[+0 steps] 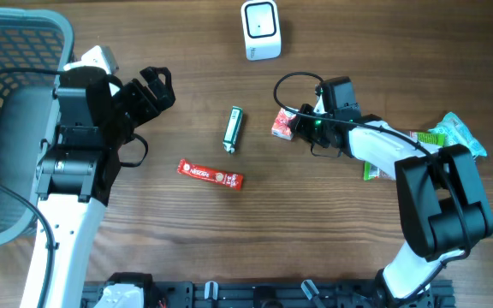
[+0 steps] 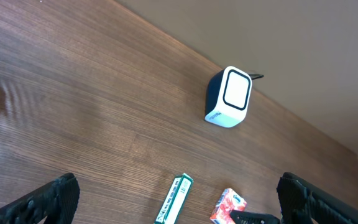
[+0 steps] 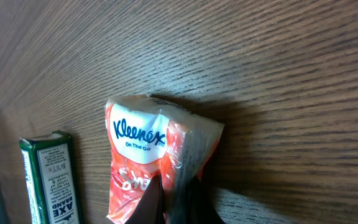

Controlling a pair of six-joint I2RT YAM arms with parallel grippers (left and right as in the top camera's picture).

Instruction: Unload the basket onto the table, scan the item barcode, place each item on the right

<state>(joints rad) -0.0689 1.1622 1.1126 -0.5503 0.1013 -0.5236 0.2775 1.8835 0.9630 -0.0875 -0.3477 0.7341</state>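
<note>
Your left gripper [image 1: 154, 88] stood wide open at upper left, holding nothing. The box [image 1: 234, 128] lay at centre and the scanner [image 1: 260, 30] at top centre. Just right of centre, the tissue pack [image 1: 280, 125] sat pinched in your right gripper [image 1: 296, 127].

1. Overhead looks straight down from well above. It takes in the whole wooden table [image 1: 187, 248], from the basket [image 1: 7, 51] on my left to the scanner [image 1: 261, 29] at the far edge.
2. My left wrist camera sits high and looks obliquely across the table toward the scanner, with my left fingertips [image 2: 55, 199] at the bottom corners.
3. My right wrist camera is close to the tabletop, and the Kleenex pack [image 3: 148, 155] fills much of its frame.
4. All three views share the Kleenex pack and the green box [image 3: 45, 180] near it. Overhead and left wrist also share the scanner.
</note>
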